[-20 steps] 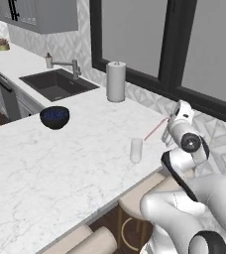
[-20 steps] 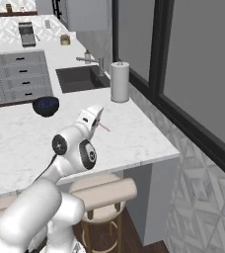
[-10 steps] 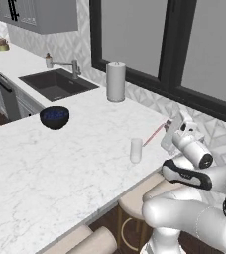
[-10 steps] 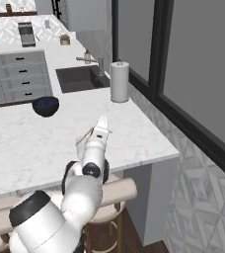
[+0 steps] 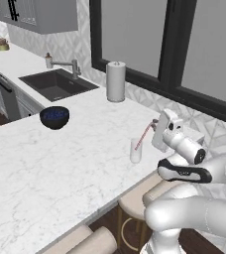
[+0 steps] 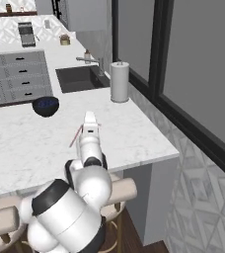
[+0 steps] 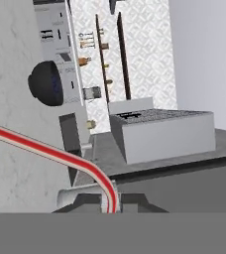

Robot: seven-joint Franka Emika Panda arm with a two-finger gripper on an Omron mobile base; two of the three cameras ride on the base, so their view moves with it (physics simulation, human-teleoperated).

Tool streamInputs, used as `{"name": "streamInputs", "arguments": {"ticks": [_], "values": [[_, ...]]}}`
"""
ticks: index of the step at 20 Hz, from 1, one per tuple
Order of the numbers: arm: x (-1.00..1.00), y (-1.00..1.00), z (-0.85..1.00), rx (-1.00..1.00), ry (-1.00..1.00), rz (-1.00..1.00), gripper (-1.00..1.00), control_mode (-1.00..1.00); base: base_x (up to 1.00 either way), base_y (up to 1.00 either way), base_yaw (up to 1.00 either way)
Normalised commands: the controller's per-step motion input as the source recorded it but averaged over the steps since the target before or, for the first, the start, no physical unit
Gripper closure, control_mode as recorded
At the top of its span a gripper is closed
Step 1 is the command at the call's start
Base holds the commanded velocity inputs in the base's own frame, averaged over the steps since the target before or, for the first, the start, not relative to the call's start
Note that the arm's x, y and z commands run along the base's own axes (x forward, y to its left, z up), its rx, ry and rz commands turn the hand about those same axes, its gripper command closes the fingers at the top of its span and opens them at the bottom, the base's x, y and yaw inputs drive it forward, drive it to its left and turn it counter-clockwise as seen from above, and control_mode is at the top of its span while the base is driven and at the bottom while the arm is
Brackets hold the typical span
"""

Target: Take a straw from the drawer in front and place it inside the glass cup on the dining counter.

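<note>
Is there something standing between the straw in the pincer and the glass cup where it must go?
Nothing visible does. The pincer is shut on the straw, whose lower end slants down toward the open top of the glass cup. The dark blue bowl and the grey-white roll stand well aside on the dining counter.

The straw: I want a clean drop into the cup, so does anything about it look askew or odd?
Yes. The straw slants from the shut claw down toward the glass cup, not upright, and in the hand view it looks bent near the grip. Nothing is spilled on the dining counter.
</note>
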Motion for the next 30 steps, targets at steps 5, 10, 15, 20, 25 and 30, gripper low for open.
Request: {"name": "streamInputs", "arguments": {"ticks": [5,10,15,20,25,30], "values": [[0.30,0.00,0.31,-0.09,-0.02,0.20,1.00,-1.00,0.00,0.00,0.00],[0.42,-0.17,0.30,0.00,-0.01,0.10,1.00,-1.00,0.00,0.00,0.00],[0.31,-0.22,0.08,0.00,0.00,0.05,1.00,-1.00,0.00,0.00,0.00],[0.10,-0.18,-0.12,0.02,0.00,0.00,1.00,-1.00,0.00,0.00,0.00],[0.07,-0.23,-0.29,0.06,0.00,0.00,1.00,-1.00,0.00,0.00,0.00],[0.02,-0.11,-0.39,0.01,0.00,0.00,1.00,-1.00,0.00,0.00,0.00]]}}
